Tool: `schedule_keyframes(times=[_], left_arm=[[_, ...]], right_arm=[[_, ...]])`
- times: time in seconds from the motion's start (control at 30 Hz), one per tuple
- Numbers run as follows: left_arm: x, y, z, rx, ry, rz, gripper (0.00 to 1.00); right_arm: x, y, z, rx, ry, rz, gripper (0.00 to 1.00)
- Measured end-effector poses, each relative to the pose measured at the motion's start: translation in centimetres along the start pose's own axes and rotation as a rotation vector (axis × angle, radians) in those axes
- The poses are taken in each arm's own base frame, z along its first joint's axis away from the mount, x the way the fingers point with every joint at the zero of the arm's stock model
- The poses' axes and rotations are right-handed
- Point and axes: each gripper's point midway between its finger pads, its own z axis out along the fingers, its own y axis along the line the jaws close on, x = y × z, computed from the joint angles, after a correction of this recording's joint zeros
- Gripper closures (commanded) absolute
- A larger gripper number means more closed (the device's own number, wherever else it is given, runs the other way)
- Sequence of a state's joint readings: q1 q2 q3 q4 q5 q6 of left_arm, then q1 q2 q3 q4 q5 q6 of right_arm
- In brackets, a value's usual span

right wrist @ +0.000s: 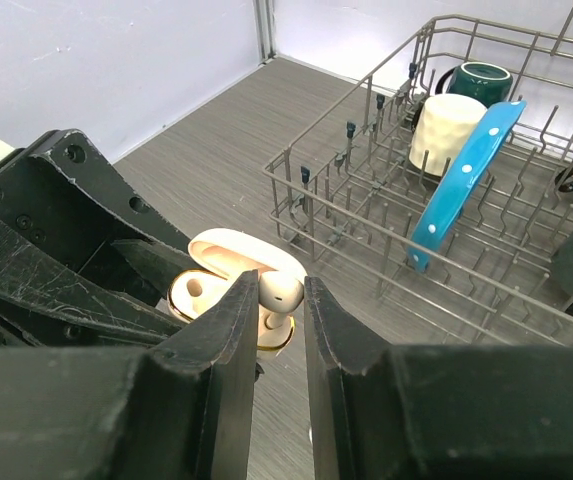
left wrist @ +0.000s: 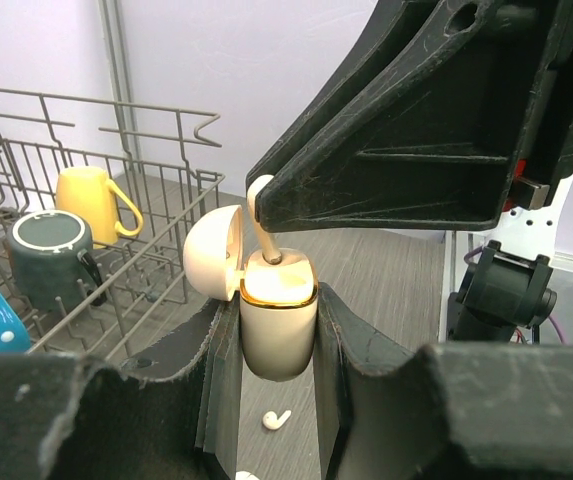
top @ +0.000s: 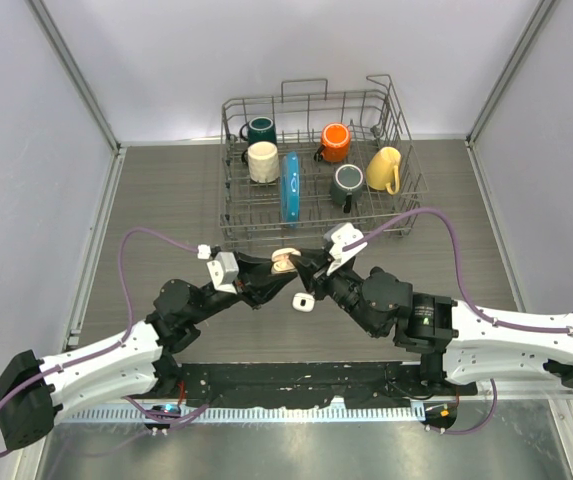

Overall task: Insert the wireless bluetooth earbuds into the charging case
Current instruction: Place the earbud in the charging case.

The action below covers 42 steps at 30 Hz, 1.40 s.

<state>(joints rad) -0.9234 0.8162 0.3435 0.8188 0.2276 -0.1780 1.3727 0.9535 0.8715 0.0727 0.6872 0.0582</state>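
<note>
The open charging case (left wrist: 278,345) is pinched by the left end effector (left wrist: 278,310) above the tabletop's (top: 166,200) middle. One earbud (left wrist: 263,232), pinched by the right end effector (right wrist: 279,300), is set partly into it. Mugs (top: 263,161) and a blue plate (top: 290,187) are held in the far-edge dish rack (top: 311,98).

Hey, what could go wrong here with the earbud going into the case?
The earbud, pinched in the right gripper, looks tilted at the charging case mouth; it may jam or slip out. Pushing down could slide the case through the left gripper, which holds it above the table.
</note>
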Motion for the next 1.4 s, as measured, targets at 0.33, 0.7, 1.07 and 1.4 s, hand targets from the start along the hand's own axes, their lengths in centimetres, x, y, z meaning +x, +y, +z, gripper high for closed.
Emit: schedule_keyframes(times=[0.33,0.7,1.07,1.4], left_arm=[[-0.1,0.0,0.0,0.000,-0.003,0.002,1.00],[0.3,0.0,-0.2,-0.002,0.005,0.001,1.00],[0.4,0.3,-0.2,-0.020,0.006,0.001,1.00],[0.4,0.3,-0.2,-0.018,0.005,0.001,1.00]], right_arm=[[0.0,0.3,0.0,-0.016,0.002,-0.005,0.99],[0.6,0.5,-0.3,-0.034,0.041,-0.010,0.99],[1.3,0.6,-0.5,-0.052,0.069,-0.026,0.99],[1.4,0.7,-0.4,-0.052,0.072,-0.027,0.93]])
